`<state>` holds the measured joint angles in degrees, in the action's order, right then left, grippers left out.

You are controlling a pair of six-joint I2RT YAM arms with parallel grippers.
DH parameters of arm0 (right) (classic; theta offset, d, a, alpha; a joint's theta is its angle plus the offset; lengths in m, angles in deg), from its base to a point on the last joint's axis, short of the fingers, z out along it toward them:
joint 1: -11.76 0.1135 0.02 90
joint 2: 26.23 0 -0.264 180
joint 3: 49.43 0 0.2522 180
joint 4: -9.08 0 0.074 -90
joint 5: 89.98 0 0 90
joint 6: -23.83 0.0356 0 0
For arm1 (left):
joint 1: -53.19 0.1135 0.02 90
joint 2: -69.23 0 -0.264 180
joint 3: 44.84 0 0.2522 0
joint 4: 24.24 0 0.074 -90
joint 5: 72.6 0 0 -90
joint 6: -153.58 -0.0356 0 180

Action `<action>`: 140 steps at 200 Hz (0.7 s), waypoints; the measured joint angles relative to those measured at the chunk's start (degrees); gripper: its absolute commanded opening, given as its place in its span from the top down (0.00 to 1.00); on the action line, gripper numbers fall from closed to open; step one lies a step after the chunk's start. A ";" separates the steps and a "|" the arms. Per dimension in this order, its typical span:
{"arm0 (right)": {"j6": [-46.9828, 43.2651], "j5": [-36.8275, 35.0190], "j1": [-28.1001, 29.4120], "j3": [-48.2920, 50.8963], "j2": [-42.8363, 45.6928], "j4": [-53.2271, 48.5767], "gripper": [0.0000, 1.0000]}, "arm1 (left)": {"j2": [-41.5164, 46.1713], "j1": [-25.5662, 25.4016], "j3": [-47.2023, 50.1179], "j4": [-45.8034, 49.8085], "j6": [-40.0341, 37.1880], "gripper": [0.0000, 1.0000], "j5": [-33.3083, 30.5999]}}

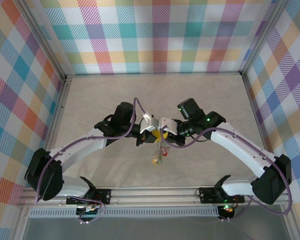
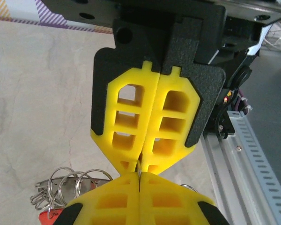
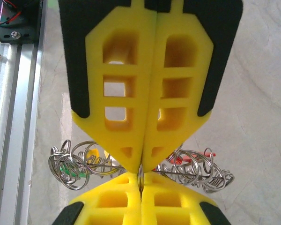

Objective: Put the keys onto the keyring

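We find the keyring (image 3: 139, 171) hanging clear of the beige tabletop (image 1: 115, 95), caught where the two grippers meet tip to tip. The left gripper (image 1: 155, 132) reaches the keyring from the left and the right gripper (image 1: 166, 131) from the right. Each has its yellow foam jaws pressed flat together with no gap. The thin grey wire of the keyring runs into the seam of both, so both appear to be pinching it. From above, the keys (image 1: 160, 149) dangle from the keyring as one narrow strand. Its long axis runs from the pinch point toward the arm bases, and a yellow tag (image 1: 156, 160) sits at the far end of the strand. In the right wrist view the bunch lies crosswise to the jaws instead. One tangle of small split rings with a green tag (image 3: 68, 171) spreads to one side of the keyring's pinched stretch, and another with a red tag (image 3: 177, 160) to the other side. We cannot tell which of the keys are threaded on the wire and which merely hang tangled with their neighbours.
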<state>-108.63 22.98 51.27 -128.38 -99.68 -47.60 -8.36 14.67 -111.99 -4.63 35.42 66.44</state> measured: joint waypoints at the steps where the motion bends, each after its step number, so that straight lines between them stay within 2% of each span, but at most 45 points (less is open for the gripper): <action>1: 0.00 0.00 0.00 0.00 0.00 0.00 0.92 | 0.00 0.00 0.00 -0.04 0.00 1.00 0.00; 18: 0.20 0.04 -0.04 0.61 0.50 0.85 0.79 | 0.09 0.00 0.76 -1.57 0.09 1.00 0.20; 37: 1.07 0.28 -0.37 2.56 2.78 3.39 0.74 | 0.46 0.02 2.78 -3.74 0.92 1.00 0.50; 75: 1.70 1.09 -2.01 5.95 7.96 5.18 0.77 | 0.83 0.33 5.88 -8.63 3.87 1.00 2.03; 140: 2.75 3.76 -2.38 7.02 8.26 5.70 0.80 | 2.34 0.79 7.10 -15.17 6.99 1.00 3.48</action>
<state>-105.87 26.74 48.88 -121.36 -91.42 -41.89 -6.02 15.45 -104.89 -19.80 42.41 69.91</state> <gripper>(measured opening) 0.210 0.049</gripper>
